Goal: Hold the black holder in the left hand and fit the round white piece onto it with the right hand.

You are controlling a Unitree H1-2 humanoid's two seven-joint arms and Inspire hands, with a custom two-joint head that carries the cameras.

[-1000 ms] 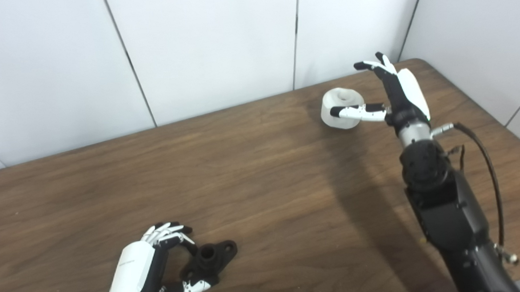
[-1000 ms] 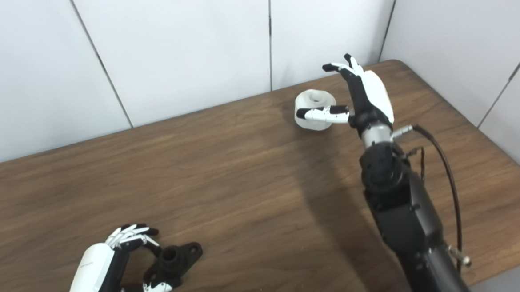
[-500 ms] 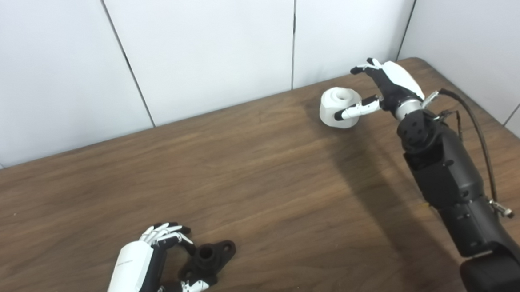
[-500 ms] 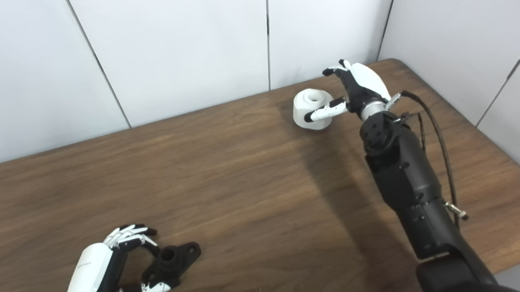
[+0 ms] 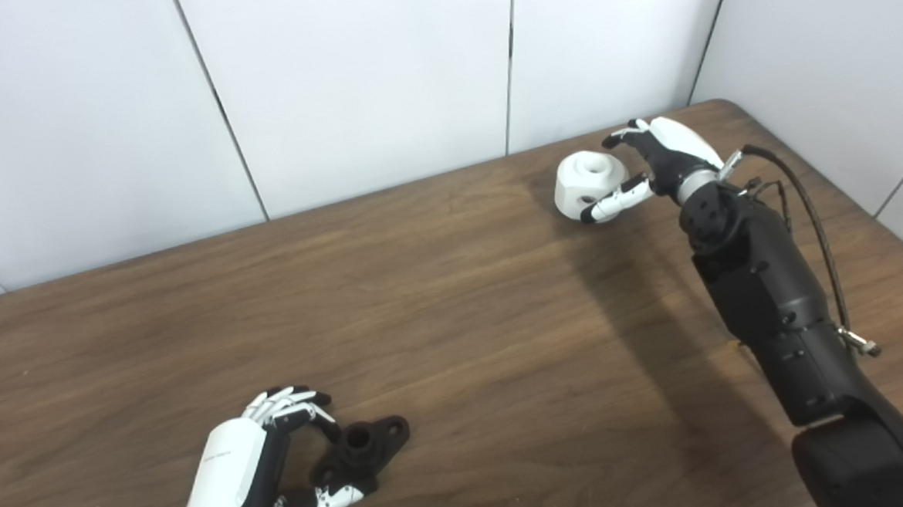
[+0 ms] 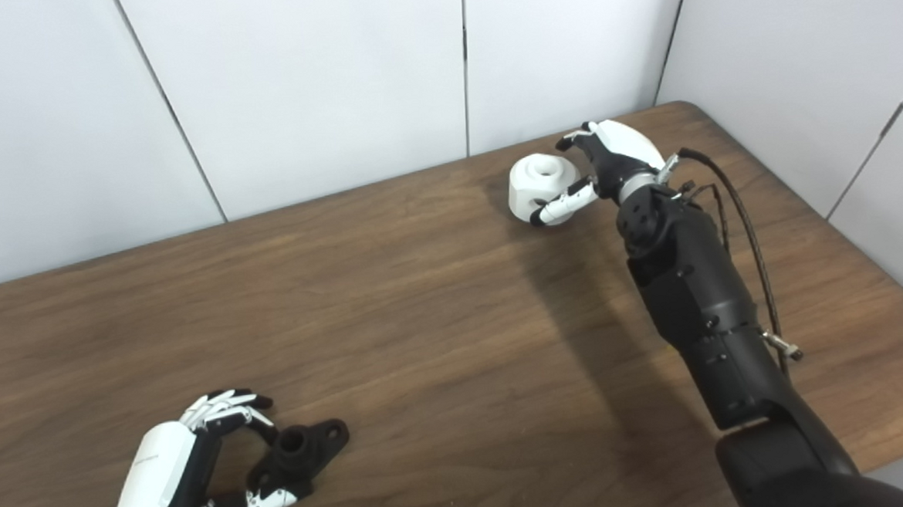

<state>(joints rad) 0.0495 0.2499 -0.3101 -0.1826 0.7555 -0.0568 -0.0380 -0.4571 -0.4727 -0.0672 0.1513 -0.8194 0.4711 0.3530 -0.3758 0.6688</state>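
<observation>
The black holder [image 5: 363,445] lies on the wooden table near the front left. My left hand [image 5: 235,473] rests beside it, half shut. Its fingers [image 5: 289,399] curl over the holder's far left side, and the thumb lies along its near side. The round white piece [image 5: 585,181] with a centre hole sits on the table at the back right. My right hand [image 5: 659,154] is open around it. The thumb lies across its near side and the fingers [image 6: 578,137] curl round its far right edge. The piece rests on the table.
The brown table [image 5: 454,307] meets a white panelled wall [image 5: 350,81] at the back and right. The table's right edge [image 6: 828,222] runs close to my right forearm [image 6: 693,295], which carries a loose black cable [image 6: 735,200].
My right hand has dropped from upright to level and brought its fingers and thumb round the white piece. My left hand and the holder have not moved.
</observation>
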